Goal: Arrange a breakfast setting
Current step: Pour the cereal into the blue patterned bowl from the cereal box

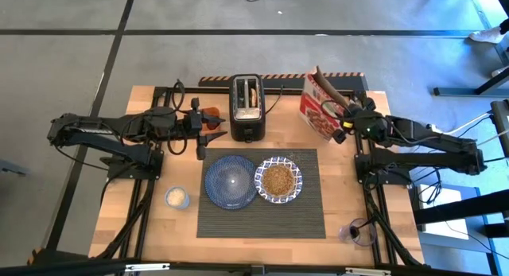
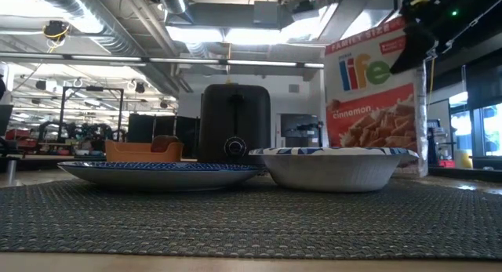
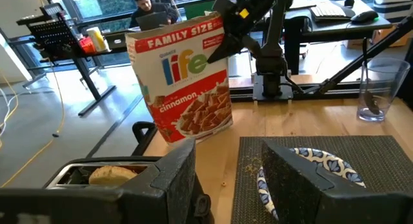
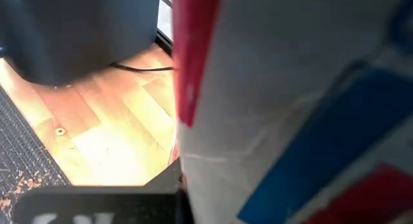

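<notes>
Wooden bench (image 1: 151, 228) on a grey floor, seen from above. Near the left edge, the left gripper (image 1: 199, 139) hovers beside the orange tub (image 1: 211, 117), its fingers (image 3: 169, 179) parted about halfway and holding nothing. A small jar (image 1: 176, 198) stands near the front left. The black toaster (image 1: 246, 107) sits at the back edge. The ribbed placemat (image 1: 306, 212) lies at centre, carrying the blue plate (image 1: 230, 181) and, touching it on the right, the patterned bowl (image 1: 278, 180) of cereal. At back right, the right gripper (image 1: 343, 125) is clamped on a tilted cereal box (image 1: 318, 109). A clear glass (image 1: 359, 232) stands at the front right corner. Beyond lies an open workshop with desks.
</notes>
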{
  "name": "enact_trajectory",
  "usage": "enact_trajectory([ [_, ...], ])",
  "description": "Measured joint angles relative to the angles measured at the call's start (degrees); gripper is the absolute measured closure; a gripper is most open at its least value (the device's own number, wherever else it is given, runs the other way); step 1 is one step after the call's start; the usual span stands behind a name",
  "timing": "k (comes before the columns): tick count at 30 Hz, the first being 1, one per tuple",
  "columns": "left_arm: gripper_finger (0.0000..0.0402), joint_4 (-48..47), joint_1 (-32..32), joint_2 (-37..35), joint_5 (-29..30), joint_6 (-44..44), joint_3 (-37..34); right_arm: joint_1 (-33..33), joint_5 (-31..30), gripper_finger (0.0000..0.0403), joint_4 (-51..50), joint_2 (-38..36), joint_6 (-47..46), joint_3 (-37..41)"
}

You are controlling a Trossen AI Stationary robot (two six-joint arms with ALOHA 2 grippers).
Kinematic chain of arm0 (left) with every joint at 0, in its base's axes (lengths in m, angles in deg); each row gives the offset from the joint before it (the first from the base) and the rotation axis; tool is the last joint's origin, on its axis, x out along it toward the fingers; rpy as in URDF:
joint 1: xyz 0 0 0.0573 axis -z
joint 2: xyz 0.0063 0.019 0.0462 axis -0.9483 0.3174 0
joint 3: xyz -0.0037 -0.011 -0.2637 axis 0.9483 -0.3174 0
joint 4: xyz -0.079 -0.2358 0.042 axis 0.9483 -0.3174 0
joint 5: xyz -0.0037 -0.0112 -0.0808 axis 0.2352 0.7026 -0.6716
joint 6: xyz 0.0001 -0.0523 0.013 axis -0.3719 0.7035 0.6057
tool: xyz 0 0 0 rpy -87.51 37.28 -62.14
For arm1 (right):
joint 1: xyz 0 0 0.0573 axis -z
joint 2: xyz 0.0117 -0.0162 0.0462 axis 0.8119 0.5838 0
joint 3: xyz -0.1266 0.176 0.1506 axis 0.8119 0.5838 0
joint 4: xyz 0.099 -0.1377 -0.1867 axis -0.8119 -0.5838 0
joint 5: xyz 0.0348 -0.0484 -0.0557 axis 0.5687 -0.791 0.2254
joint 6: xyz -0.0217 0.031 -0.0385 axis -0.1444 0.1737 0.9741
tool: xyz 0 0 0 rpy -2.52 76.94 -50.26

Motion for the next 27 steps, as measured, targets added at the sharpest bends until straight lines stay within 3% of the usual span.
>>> enact_trajectory([
  [27, 0.0231, -1.4, 0.0, 0.0, 0.0, -0.1, 0.0, 1.2, -0.4, 0.0156, 0.5, 0.2, 0.1, -0.1],
])
